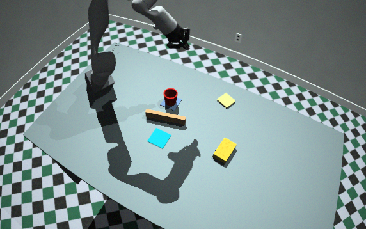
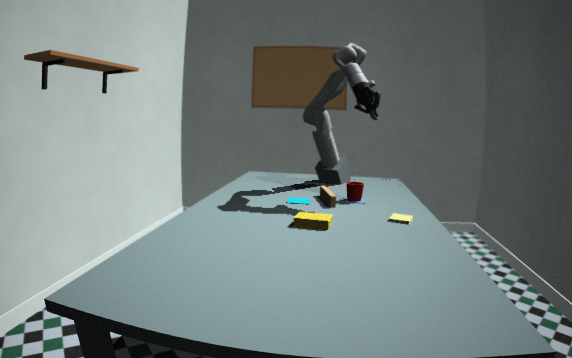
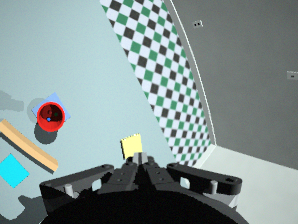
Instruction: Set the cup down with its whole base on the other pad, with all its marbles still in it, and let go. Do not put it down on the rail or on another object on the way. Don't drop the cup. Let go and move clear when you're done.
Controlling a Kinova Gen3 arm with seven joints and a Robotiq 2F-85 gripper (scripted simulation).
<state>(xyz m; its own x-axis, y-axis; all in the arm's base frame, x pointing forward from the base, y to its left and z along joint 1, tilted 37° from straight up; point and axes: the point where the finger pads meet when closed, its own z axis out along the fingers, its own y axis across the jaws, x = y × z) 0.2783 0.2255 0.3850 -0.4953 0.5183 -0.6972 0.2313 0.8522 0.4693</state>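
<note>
A red cup [image 1: 170, 95] [image 2: 355, 191] [image 3: 51, 116] stands upright on a blue pad [image 1: 178, 102] [image 3: 36, 104]. Something small and dark lies inside it in the wrist view; I cannot make out marbles. A wooden rail [image 1: 165, 116] [image 2: 328, 196] [image 3: 29, 145] lies between that pad and a cyan pad [image 1: 159, 138] [image 2: 299, 201] [image 3: 12, 171]. My gripper [image 1: 180, 45] [image 2: 373, 113] [image 3: 140, 160] is shut and empty, high in the air, far above and beyond the cup.
A yellow sponge block [image 1: 224, 150] [image 2: 313, 220] lies in front of the cup. A flat pale yellow piece [image 1: 226, 100] [image 2: 401, 218] [image 3: 131, 145] lies to one side. The arm's base [image 1: 99, 83] [image 2: 334, 172] stands at the table's far end.
</note>
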